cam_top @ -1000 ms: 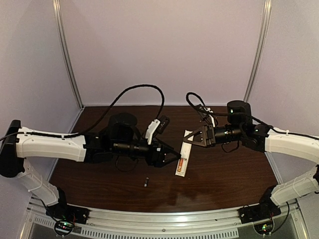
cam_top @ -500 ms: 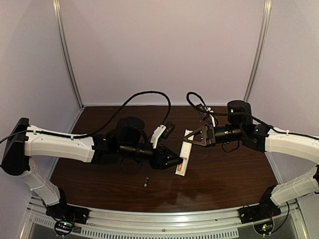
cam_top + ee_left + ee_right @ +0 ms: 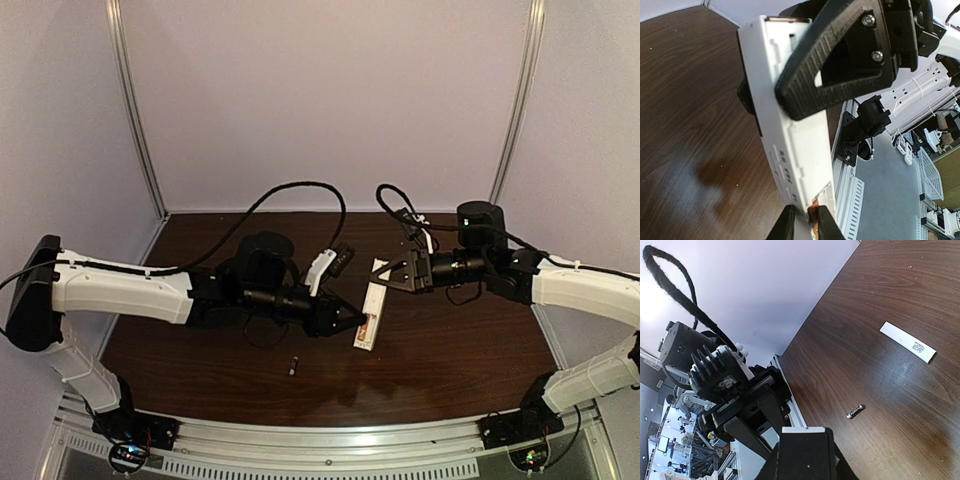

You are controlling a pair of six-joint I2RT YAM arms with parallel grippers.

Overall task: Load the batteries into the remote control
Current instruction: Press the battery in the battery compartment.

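Observation:
The remote control [image 3: 368,315] is a white bar held above the table's middle. My right gripper [image 3: 388,283] is shut on its far end; in the right wrist view the remote [image 3: 804,452] fills the jaws. My left gripper [image 3: 351,322] is at the remote's near end and has its slightly open fingertips at the orange battery [image 3: 813,220], which sits in the open compartment of the remote [image 3: 790,125]. The black battery [image 3: 294,366] lies loose on the table in front of the left arm; it also shows in the right wrist view [image 3: 855,411].
A thin white strip with print [image 3: 907,342] lies flat on the brown table. The left arm's black cable [image 3: 290,190] loops above the table's back. The metal front rail [image 3: 330,440] borders the near edge.
My left gripper has moved down a little and partly closed its jaws at the orange battery in the remote's near end. The right gripper and the remote have stayed put.

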